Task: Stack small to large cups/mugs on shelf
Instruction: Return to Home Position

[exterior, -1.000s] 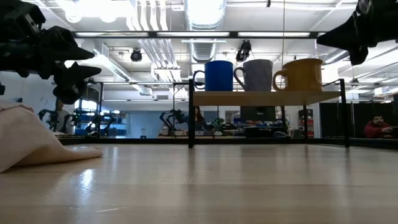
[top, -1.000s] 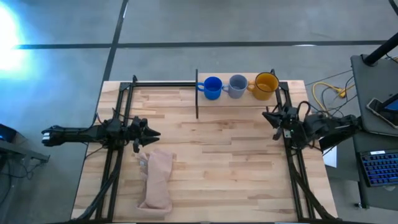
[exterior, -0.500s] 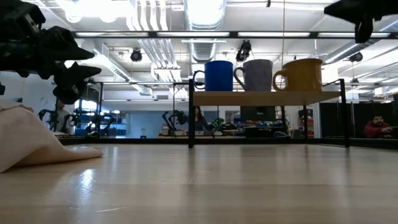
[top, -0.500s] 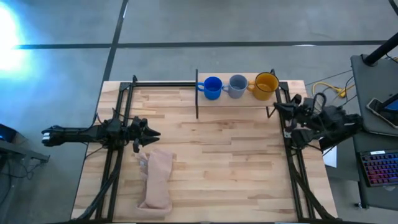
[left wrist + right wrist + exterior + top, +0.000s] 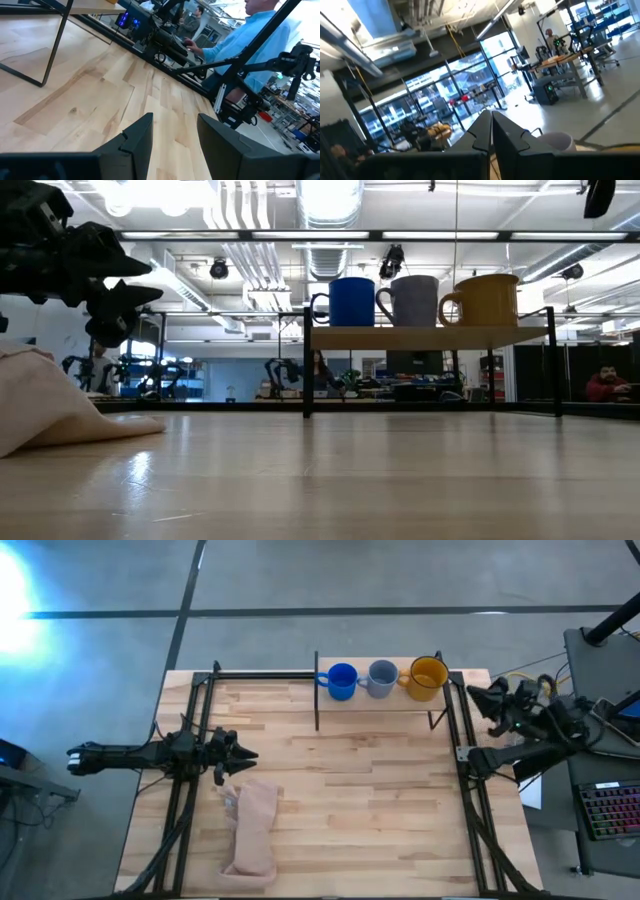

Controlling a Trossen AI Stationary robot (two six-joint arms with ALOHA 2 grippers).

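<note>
Three mugs stand upright in a row on the shelf (image 5: 400, 700) at the table's far side: the blue mug (image 5: 341, 681), the grey-blue mug (image 5: 382, 678) and the yellow-orange mug (image 5: 428, 678). In the low view the blue mug (image 5: 352, 302), the grey-blue mug (image 5: 412, 300) and the yellow-orange mug (image 5: 488, 300) rest by their bases on the shelf board (image 5: 425, 337). My left gripper (image 5: 248, 753) is open and empty over the table's left part, as its wrist view (image 5: 175, 122) shows. My right gripper (image 5: 476, 694) is shut and empty, high by the table's right edge, right of the yellow-orange mug.
A pinkish-beige cloth (image 5: 252, 830) lies crumpled at the near left, just by my left gripper. Black frame rails (image 5: 468, 790) run along both table sides. The shelf's thin posts (image 5: 306, 365) stand on the tabletop. A person (image 5: 250, 35) sits beyond the table.
My right gripper has gone up and toward the table's far right corner, away from the tabletop and past its right rail. It has nearly left the top of the low view. The mugs, the cloth and my left arm have kept still.
</note>
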